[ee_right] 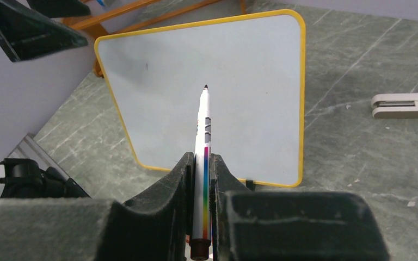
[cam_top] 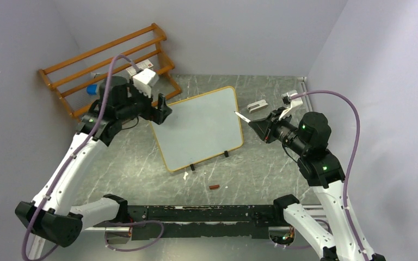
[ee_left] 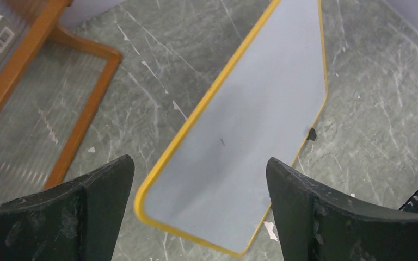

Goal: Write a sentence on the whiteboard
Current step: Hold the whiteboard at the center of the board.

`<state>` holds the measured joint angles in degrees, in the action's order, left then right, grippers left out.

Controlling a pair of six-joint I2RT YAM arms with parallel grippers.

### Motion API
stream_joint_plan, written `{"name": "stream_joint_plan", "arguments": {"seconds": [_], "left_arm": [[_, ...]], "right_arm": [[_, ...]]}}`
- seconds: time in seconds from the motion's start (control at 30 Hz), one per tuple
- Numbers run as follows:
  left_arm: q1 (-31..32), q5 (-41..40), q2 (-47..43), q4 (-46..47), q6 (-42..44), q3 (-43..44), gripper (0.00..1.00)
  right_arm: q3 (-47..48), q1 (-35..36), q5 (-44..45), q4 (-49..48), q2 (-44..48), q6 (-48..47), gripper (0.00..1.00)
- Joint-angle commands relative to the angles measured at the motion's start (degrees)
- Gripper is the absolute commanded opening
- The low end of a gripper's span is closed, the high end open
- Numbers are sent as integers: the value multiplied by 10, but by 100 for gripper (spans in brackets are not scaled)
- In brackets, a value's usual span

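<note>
Since the whiteboard [cam_top: 201,128] — light, stiff, likely to skid — lies unwritten on the worktop [cam_top: 261,163], we would brace its frame edge with our wide-open (empty) left tool [ee_left: 198,163] while the right tool [ee_right: 201,160] clamps the marker [ee_right: 202,125].
</note>
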<state>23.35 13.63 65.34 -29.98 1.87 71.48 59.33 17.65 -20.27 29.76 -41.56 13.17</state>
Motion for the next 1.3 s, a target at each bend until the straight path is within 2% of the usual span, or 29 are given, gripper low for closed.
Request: {"name": "stream_joint_plan", "arguments": {"seconds": [0.0,0.13,0.23,0.37,0.5,0.8,0.93,1.07,1.27], "left_arm": [[-83,149,-19,-13,-11,-10,94],[-186,256,-18,1,-15,-48,91],[-248,341,-19,52,-56,-97,89],[-280,434,-5,141,-100,-150,85],[-286,490,13,214,-135,-177,80],[-287,545,74,317,-174,-189,64],[-286,565,92,347,-181,-197,51],[-286,577,96,372,-184,-215,46],[-286,582,92,398,-186,-238,26]], "right_arm": [[-12,8,-14,-23,4,-9,0],[-15,14,-20,-27,2,-10,0],[-18,18,-26,-30,0,-10,0],[-20,23,-37,-34,-2,-10,0],[-24,25,-47,-36,-3,-8,0],[-17,25,-55,-34,-8,-12,0],[-13,25,-63,-34,-14,-13,0],[-12,25,-72,-38,-23,-14,0],[-13,28,-81,-43,-31,-17,0]]}}
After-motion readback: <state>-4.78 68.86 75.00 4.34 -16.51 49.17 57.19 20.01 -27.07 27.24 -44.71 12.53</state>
